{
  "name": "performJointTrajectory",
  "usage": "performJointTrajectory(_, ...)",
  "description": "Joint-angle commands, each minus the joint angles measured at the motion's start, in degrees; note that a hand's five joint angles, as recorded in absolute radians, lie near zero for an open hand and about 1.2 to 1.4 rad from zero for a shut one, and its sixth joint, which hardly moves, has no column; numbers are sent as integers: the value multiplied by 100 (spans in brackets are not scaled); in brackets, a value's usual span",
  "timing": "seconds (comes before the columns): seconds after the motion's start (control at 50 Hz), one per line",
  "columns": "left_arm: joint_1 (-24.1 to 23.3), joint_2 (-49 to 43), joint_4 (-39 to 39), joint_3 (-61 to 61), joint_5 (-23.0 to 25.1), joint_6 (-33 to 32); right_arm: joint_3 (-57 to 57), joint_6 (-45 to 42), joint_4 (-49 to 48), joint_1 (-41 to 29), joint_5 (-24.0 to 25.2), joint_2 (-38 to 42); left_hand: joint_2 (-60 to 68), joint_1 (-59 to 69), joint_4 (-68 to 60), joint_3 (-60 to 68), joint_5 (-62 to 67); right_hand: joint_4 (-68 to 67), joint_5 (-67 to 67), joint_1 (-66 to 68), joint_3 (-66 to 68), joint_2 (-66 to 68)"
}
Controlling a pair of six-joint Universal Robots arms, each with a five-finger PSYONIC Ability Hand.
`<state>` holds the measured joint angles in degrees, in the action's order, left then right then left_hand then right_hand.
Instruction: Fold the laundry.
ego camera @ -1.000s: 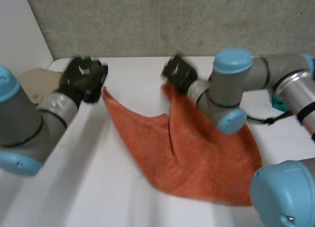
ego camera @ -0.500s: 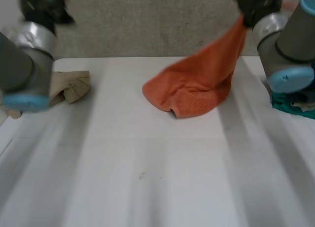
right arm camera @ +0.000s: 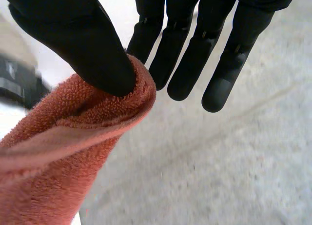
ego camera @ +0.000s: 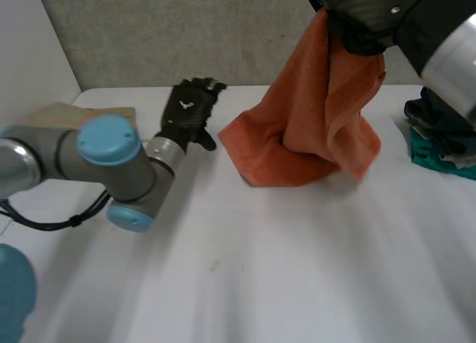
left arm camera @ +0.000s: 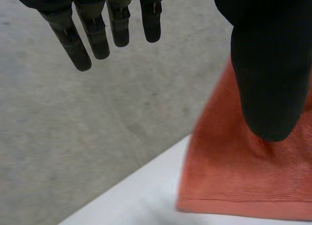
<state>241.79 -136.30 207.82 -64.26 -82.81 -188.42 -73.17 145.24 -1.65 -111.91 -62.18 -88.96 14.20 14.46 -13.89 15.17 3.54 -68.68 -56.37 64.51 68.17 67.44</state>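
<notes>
The right robot hand (ego camera: 358,21) is cut off at the edge. Below it, its arm partly covers a teal pile (ego camera: 435,153).

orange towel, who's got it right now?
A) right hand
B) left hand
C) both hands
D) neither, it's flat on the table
A: the right hand pinches the orange towel between thumb and fingers and holds it up, its lower part bunched on the table. The left hand is open beside it, holding nothing.
</notes>
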Motion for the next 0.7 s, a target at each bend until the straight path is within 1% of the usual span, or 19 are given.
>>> performJointTrajectory(0.02,-360,-687,-31,308,178,-2,-452,601,-11,55,320,-929,-146,-172,116,-243,-80,-1132,-1363,1549,1183,1256)
performJointTrajectory(0.08,-580,-994,-13,431,204,7,-462,927,-20,64,399,-1070,-12,-39,-18,-109,54,-1132,-1363,1549,1183,1256)
performJointTrajectory(0.12,-668,-1170,-22,545,196,-2,-470,1111,-20,81,478,-1132,575,548,-605,478,640,-1132,-1363,1549,1183,1256)
performJointTrajectory(0.14,-695,-1223,-39,615,178,-20,-479,1147,-37,90,487,-1149,1377,1350,-1407,1280,1443,-1132,-1363,1549,1183,1256)
performJointTrajectory(0.16,-730,-1258,-83,712,152,-2,-496,1165,-55,90,487,-1176,5548,5522,-5578,5451,5614,-1132,-1363,1549,1183,1256)
performJointTrajectory(0.18,-730,-1250,-101,747,125,-2,-497,1174,-64,90,470,-1193,6570,6544,-6600,6473,6636,-1132,-1363,1549,1183,1256)
performJointTrajectory(0.22,-686,-1224,-119,792,29,7,-505,1209,-99,116,478,-1211,6580,6554,-6611,6483,6646,-1132,-1363,1549,1183,1256)
performJointTrajectory(0.26,-634,-1040,-127,809,-322,-54,-505,1226,-116,195,435,-1194,6580,6554,-6611,6483,6646,-1132,-1363,1549,1183,1256)
performJointTrajectory(0.3,-363,-629,-101,722,-585,-134,-505,1209,-99,467,408,-1115,6580,6554,-6611,6483,6646,-1132,-1363,1549,1183,1256)
performJointTrajectory(0.34,-46,-267,-136,634,-692,-195,-479,1200,-38,687,408,-1036,6580,6554,-6611,6483,6646,-1132,-1363,1549,1183,1256)
performJointTrajectory(0.4,491,366,-136,344,-614,-292,-409,1182,-29,1056,338,-615,6580,6554,-6611,6483,6646,-1132,-1363,1549,1183,1256)
performJointTrajectory(0.44,640,682,-110,230,-508,-353,-295,1174,6,1240,303,-160,6580,6554,-6611,6483,6646,-1132,-1363,1549,1183,1256)
performJointTrajectory(0.5,817,1184,-75,168,-122,-459,55,1156,164,1285,75,386,6580,6554,-6611,6483,6646,-1132,-1363,1549,1183,1256)
performJointTrajectory(0.52,852,1254,-66,185,-17,-459,57,1156,165,1285,74,388,6580,6554,-6611,6483,6646,-1132,-1363,1549,1183,1256)
performJointTrajectory(0.54,956,1351,-57,272,159,-459,405,1130,252,1277,-239,789,6580,6554,-6611,6483,6646,-1132,-1363,1549,1183,1256)
performJointTrajectory(0.6,1167,1343,39,631,274,-459,1101,1060,288,1224,-794,1459,6580,6554,-6611,6483,6646,-1132,-1363,1549,1183,1256)
performJointTrajectory(0.62,1186,1325,74,781,266,-459,1364,1051,279,1198,-970,1652,6580,6554,-6611,6483,6646,-1132,-1363,1549,1183,1256)
performJointTrajectory(0.64,1203,1282,118,940,248,-459,1941,1051,270,1137,-1311,2019,6580,6554,-6611,6483,6646,-1132,-1363,1549,1183,1256)
performJointTrajectory(0.7,1247,1010,373,1634,126,-450,2866,1042,261,1040,-1832,2531,6580,6554,-6611,6483,6646,-1132,-1363,1549,1183,1256)
